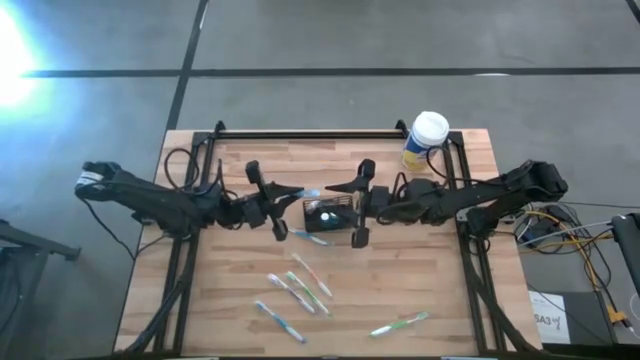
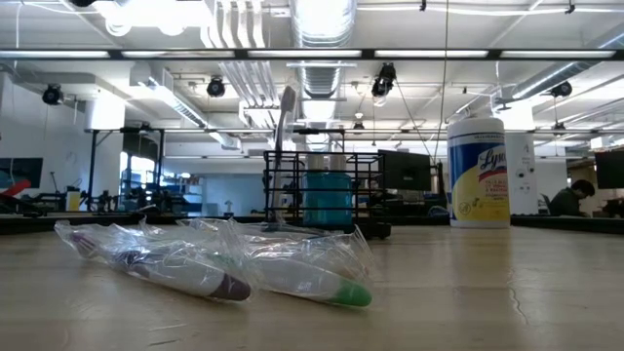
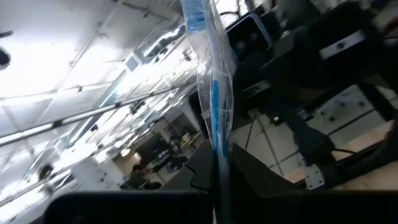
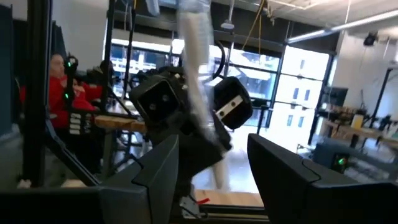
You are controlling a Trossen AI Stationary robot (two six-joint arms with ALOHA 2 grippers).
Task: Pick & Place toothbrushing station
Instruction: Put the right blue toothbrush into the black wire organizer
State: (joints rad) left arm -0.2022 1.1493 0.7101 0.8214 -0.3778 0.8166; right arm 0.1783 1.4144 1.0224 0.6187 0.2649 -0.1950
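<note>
The black toothbrushing station point(image 1: 328, 212) stands on the wooden table at its middle. My left gripper point(image 1: 270, 203) is just left of it, shut on a plastic-wrapped blue toothbrush point(image 1: 303, 193) that reaches toward the station. The brush also shows in the left wrist view point(image 3: 214, 112) and the right wrist view point(image 4: 199, 93). My right gripper point(image 1: 350, 210) is open at the station's right side, one finger on the far side and one on the near side. In the right wrist view point(image 4: 214, 155) nothing lies between its fingers. My left gripper holds the wrapped toothbrush by its lower end point(image 3: 216, 180), between its two fingers. The fingers come level from the table's left. The brush sticks out forward and upward past the fingers, clear of the table. The gripper body hides the exact place of contact.
Several wrapped toothbrushes lie loose on the near half of the table point(image 1: 310, 275), point(image 1: 278, 320), point(image 1: 400, 323); two show close in the low view point(image 2: 195, 273), point(image 2: 312, 278). A yellow canister with a white cap point(image 1: 428, 140) stands at the far right. A person in red point(image 4: 59, 93) is beyond the table.
</note>
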